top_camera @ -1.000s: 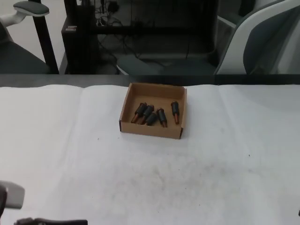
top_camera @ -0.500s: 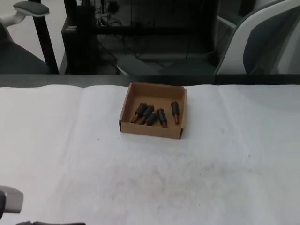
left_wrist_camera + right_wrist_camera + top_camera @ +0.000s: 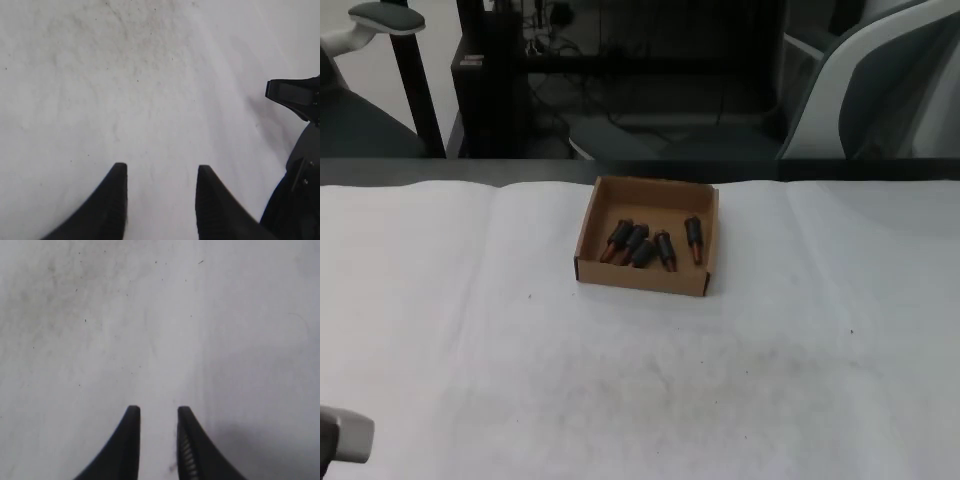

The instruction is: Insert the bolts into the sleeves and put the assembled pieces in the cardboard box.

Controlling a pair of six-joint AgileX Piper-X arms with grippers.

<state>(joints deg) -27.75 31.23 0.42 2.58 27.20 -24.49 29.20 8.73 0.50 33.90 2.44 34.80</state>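
An arm (image 3: 342,437) withdrew; 5 sleeved bolts (image 3: 642,243) lie near-to-far in cardboard box (image 3: 650,190); left end effector (image 3: 160,172), right end effector (image 3: 156,412) parted, empty.

Brown cardboard box (image 3: 640,276), black sleeves (image 3: 636,239), white speckled bench (image 3: 800,380)

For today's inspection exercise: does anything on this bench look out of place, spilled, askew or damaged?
Nothing stands out. The five dark sleeved bolts lie inside the open brown cardboard box, none spilled; the white bench cover only shows faint grey smudges.
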